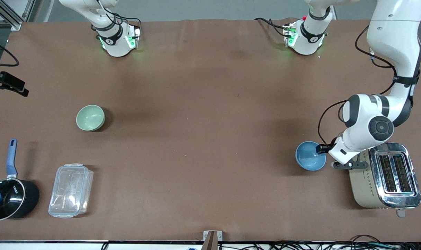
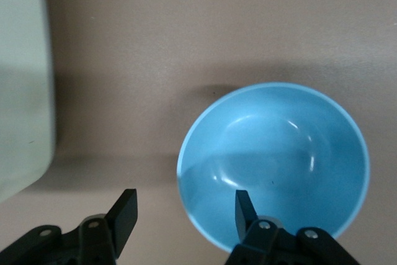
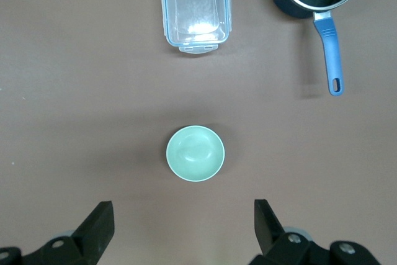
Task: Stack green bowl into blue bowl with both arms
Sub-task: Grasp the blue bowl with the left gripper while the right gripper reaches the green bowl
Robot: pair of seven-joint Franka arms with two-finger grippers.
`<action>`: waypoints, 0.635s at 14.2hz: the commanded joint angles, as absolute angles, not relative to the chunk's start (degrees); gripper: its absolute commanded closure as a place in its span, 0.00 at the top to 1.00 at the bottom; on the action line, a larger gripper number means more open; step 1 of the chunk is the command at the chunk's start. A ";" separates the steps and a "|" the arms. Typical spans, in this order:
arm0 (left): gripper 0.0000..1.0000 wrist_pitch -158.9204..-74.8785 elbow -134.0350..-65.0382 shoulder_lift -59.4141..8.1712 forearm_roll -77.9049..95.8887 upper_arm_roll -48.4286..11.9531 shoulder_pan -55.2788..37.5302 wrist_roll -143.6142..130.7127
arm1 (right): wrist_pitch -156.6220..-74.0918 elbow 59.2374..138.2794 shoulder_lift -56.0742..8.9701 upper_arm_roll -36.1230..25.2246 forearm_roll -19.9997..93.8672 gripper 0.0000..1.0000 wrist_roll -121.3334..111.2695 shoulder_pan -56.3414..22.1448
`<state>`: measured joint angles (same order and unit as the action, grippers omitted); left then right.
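Observation:
The blue bowl [image 1: 309, 156] stands upright on the brown table at the left arm's end, beside a toaster. My left gripper [image 1: 323, 149] is low at the bowl's rim on the toaster's side. In the left wrist view the left gripper [image 2: 184, 200] is open and straddles the rim of the blue bowl [image 2: 273, 166], one finger inside and one outside. The green bowl [image 1: 90, 117] stands upright and empty toward the right arm's end. My right gripper [image 3: 183, 209] is open and empty, high over the table, with the green bowl [image 3: 195, 153] below it. It shows at the left edge of the front view.
A toaster [image 1: 387, 175] stands right beside the blue bowl; its pale side shows in the left wrist view [image 2: 22, 91]. A clear lidded container [image 1: 70, 190] and a black saucepan with a blue handle [image 1: 9, 198] lie nearer the front camera than the green bowl.

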<state>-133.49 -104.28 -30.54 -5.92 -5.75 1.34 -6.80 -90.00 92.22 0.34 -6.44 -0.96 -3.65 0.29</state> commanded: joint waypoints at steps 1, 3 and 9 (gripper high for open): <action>0.59 -136.66 -104.24 -33.03 -7.29 -5.80 1.32 -7.03 | -94.81 99.38 1.32 -8.60 1.13 0.99 -7.28 1.23; 0.54 -138.16 -104.15 -34.10 -7.47 -5.80 1.41 -6.94 | -99.20 105.35 1.67 -11.32 4.20 0.98 -9.66 1.23; 0.01 -137.73 -103.89 -33.93 -7.30 -6.24 1.06 -8.51 | -116.25 124.60 1.41 -16.26 12.21 0.98 -16.08 1.32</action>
<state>-137.85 -104.08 -34.58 -6.17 -5.83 1.38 -6.88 -110.62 117.06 -0.31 -16.13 9.54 -14.36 0.81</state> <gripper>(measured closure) 0.833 0.022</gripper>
